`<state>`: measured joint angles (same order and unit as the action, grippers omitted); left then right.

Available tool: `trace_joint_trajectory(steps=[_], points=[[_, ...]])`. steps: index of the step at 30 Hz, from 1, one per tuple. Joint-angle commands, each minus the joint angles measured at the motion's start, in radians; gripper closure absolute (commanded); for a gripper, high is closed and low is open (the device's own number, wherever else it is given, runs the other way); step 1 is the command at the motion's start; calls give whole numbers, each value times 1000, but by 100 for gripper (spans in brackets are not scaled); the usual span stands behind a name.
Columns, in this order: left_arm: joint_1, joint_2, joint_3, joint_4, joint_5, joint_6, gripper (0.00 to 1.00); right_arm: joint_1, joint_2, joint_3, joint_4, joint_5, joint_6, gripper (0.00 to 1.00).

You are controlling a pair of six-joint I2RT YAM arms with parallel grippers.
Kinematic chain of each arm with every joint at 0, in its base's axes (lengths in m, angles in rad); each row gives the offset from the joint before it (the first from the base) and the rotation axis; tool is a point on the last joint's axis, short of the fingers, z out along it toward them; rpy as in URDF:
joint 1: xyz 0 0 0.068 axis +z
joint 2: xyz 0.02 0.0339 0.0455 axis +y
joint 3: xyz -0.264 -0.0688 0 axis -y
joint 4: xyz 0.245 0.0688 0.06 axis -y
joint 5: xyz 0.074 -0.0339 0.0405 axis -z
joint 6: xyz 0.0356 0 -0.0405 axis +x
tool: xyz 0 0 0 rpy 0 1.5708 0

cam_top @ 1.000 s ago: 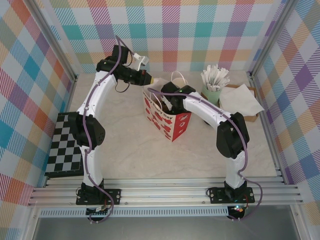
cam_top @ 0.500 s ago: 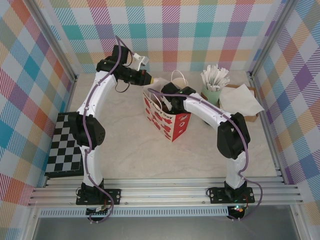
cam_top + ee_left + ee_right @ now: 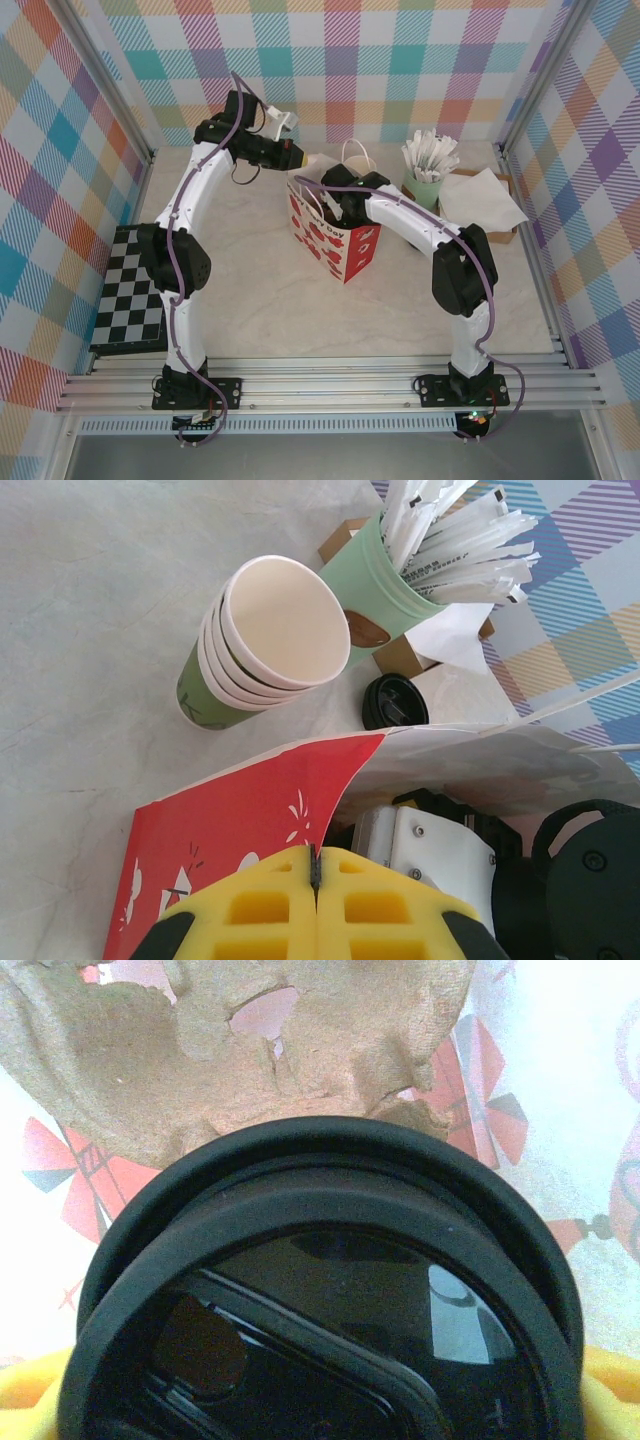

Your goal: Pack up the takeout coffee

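From above, the right claw (image 3: 336, 200) has stayed almost still over the past second. It now sits in the mouth of the red-and-white paper bag (image 3: 340, 245), which stands near the middle of the table. The bag and the left claw (image 3: 300, 157) have kept their places. I judge that the cup is being settled into the bag and is not yet let go. Toward the far right corner, a mint-green pot (image 3: 425, 185) holds white sachets (image 3: 428, 150), with white napkins (image 3: 485, 200) just beside it.

In the left wrist view, the left claw's yellow pads (image 3: 250, 910) are pressed together and the bag's rim runs into their seam. It looks clamped on that rim, holding the mouth open. The right arm's black-and-white wrist is inside the bag. Beyond the bag stands a stack of lidless cups (image 3: 265, 640), the top one empty, and the pot is crammed with sachets. A black lid (image 3: 395, 702) lies near the pot, and I cannot tell whether a cup is under it.

In the right wrist view, the black lid of the takeout coffee (image 3: 330, 1330) sits between yellow pads (image 3: 618, 1400), so the right claw is clamped on the cup. The cup is inside the bag, over a brown moulded-pulp carrier (image 3: 250, 1050) at the bottom. Whether it touches the carrier, I cannot tell.
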<state>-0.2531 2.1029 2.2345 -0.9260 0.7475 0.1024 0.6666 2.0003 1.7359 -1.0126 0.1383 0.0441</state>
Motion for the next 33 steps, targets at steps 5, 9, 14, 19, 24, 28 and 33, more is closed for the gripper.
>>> trace_joint_trajectory(steps=[5,9,14,19,24,28,33], points=[[21,8,-1,46,40,-39,100,-5,128,-100,-113,-40,12,46],[26,6,-1,55,44,-43,100,-5,144,-108,-130,-39,4,46],[26,6,-5,51,46,-43,100,-6,156,-108,-136,-43,2,46],[26,3,-9,51,44,-41,100,-6,160,-119,-137,-42,0,46],[26,1,-12,52,44,-39,100,-5,160,-142,-135,-40,6,46],[26,5,-11,54,49,-42,100,-5,161,-156,-132,-41,19,46],[26,5,-6,44,63,-41,100,-6,128,-83,-132,-76,46,41]])
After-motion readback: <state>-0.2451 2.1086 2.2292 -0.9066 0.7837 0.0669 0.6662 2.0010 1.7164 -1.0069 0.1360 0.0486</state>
